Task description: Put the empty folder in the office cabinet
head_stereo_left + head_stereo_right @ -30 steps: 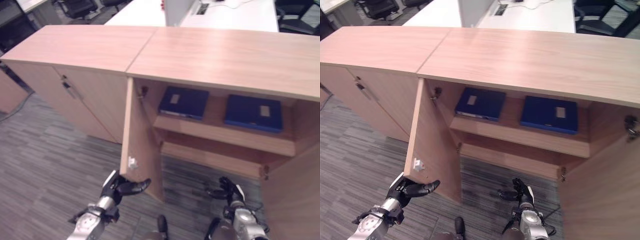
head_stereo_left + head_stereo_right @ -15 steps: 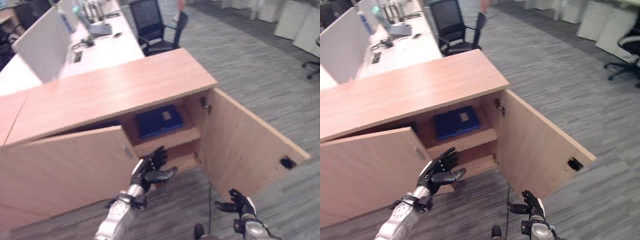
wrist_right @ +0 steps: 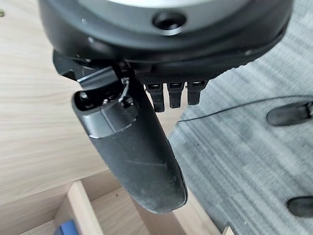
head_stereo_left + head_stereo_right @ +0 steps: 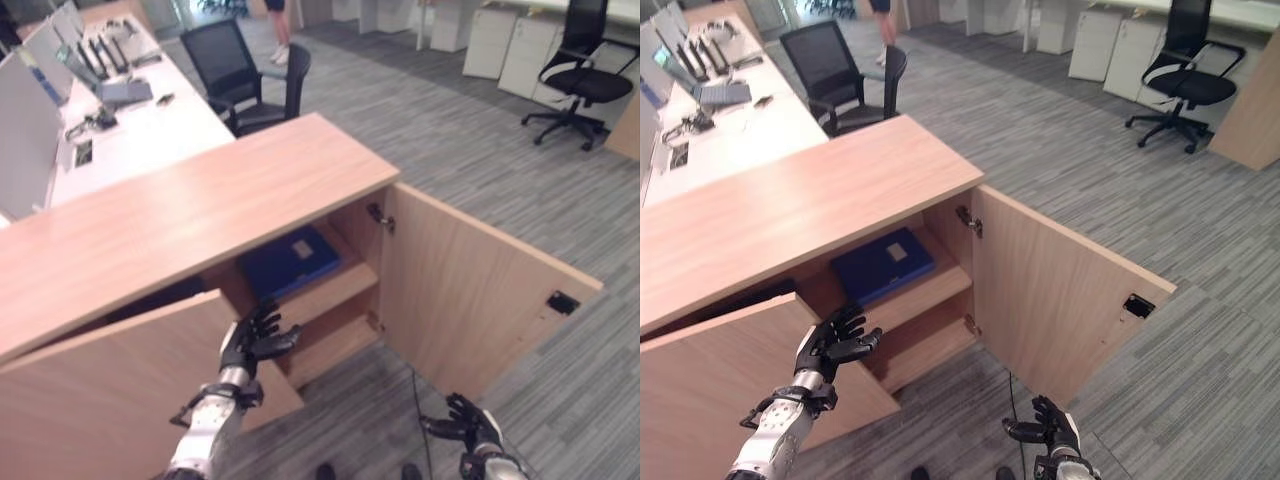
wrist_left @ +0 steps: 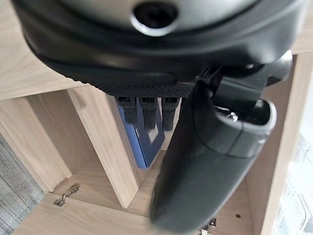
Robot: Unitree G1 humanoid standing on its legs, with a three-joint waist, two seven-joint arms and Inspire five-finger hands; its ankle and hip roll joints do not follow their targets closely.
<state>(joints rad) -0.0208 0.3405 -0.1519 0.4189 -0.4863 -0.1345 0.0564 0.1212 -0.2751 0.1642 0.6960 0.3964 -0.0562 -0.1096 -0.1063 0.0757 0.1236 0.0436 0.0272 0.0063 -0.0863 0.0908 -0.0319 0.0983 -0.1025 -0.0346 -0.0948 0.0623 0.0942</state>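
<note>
A blue folder [image 4: 290,262] lies flat on the upper shelf of the wooden office cabinet [image 4: 200,210], also seen past my fingers in the left wrist view [image 5: 152,137]. My left hand [image 4: 255,340] is open, fingers spread, at the free edge of the left cabinet door [image 4: 110,400], which slants across the left half of the opening. My right hand [image 4: 465,425] hangs open and low near the floor, in front of the right door [image 4: 470,290], which stands wide open. Neither hand holds anything.
A lower shelf [image 4: 330,345] sits under the folder. Behind the cabinet stand a white desk [image 4: 130,110] with laptops and a black office chair [image 4: 245,75]. Another chair [image 4: 580,80] and white drawer units are at the back right. A person's legs [image 4: 275,20] show far behind.
The whole view has swung to the right. My left hand has moved toward the cabinet, still at the left door's free edge, and that door now slants across the opening, hiding the second folder.
</note>
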